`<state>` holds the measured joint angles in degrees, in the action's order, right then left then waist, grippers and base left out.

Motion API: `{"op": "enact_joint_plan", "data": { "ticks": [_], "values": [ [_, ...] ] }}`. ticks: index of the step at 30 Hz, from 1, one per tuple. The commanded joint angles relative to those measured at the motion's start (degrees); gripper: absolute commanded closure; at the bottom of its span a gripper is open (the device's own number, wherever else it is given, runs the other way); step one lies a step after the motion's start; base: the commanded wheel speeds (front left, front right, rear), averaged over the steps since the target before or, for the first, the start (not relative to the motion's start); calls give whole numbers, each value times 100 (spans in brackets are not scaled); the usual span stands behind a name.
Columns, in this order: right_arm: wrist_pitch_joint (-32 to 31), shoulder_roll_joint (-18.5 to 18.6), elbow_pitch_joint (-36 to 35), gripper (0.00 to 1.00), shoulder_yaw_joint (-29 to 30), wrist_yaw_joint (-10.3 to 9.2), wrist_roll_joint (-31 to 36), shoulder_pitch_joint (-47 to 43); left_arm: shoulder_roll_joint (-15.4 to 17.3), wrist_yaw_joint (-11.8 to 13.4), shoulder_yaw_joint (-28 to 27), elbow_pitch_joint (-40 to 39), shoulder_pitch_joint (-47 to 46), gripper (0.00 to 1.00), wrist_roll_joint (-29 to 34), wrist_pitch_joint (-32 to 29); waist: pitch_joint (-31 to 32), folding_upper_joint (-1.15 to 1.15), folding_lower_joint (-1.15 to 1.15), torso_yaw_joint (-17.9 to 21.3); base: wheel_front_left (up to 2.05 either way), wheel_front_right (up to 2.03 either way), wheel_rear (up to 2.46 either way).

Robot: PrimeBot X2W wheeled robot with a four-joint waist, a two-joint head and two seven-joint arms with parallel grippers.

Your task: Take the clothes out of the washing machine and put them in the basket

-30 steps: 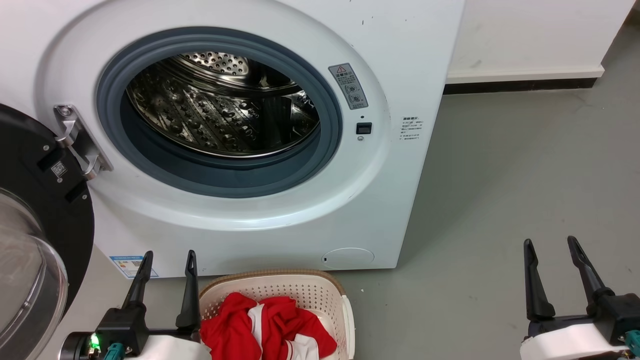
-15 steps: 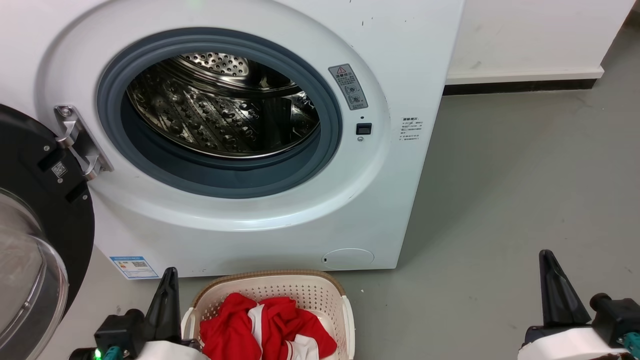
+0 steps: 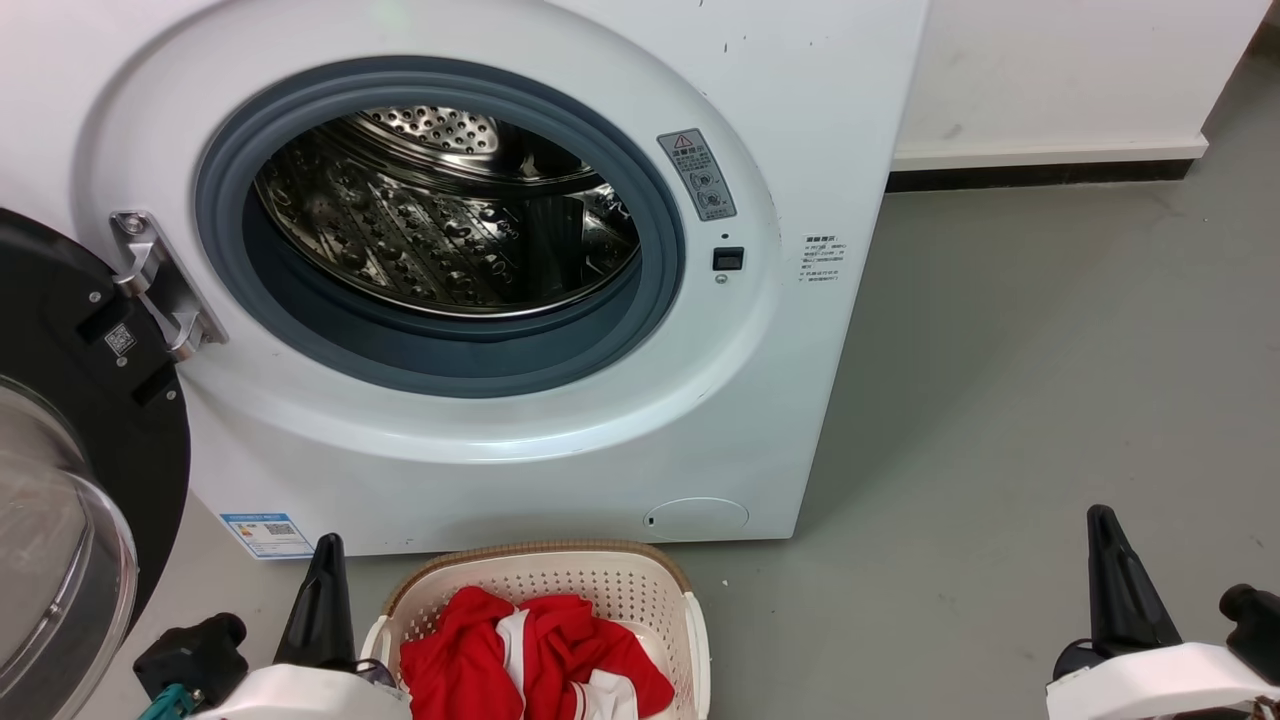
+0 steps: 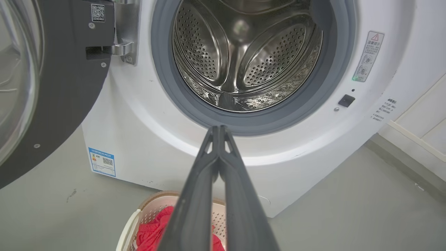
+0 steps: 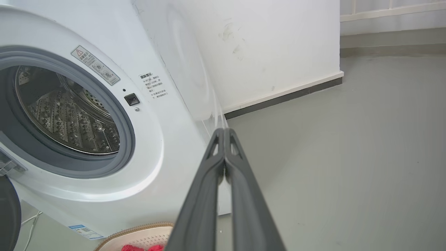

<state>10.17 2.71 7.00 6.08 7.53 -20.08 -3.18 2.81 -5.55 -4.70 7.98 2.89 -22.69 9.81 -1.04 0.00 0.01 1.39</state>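
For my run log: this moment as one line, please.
white front-loading washer: door open; red-and-white clothes: in cream perforated basket; left gripper: shut; right gripper: shut

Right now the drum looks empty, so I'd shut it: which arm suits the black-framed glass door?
Probably left: the left gripper, shut, sits beside the open black-framed glass door; the right gripper, shut, hangs far over the grey floor.

From my screen the washing machine (image 3: 560,470) reads white, its porthole seal (image 3: 450,365) grey, its drum (image 3: 440,230) shiny steel dotted with holes, its door (image 3: 60,330) framed in black. I see the clothes (image 3: 540,645) bright red with white panels (a striped trim shows on one white piece). The basket (image 3: 620,585) is cream, hole-patterned, with a brown woven-look rim; the floor (image 3: 1050,350) is plain grey
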Motion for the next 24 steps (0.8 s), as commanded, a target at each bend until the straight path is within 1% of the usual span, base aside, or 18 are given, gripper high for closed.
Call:
{"op": "enact_joint_plan", "data": {
  "ticks": [1,12,24],
  "values": [
    [-42,13,-53,100,5,0,-244,204,9,-9,-22,-49,-186,100,-221,-34,1,0,0,-2,0,0,0],
    [-298,15,63,100,10,-1,-1348,330,9,-43,-43,44,-308,100,-1289,-280,9,0,0,-16,0,0,0],
    [-545,16,174,100,16,-2,-2409,444,10,-70,-68,144,-429,100,-2313,-524,19,0,0,-31,0,0,0]
  ]
}}
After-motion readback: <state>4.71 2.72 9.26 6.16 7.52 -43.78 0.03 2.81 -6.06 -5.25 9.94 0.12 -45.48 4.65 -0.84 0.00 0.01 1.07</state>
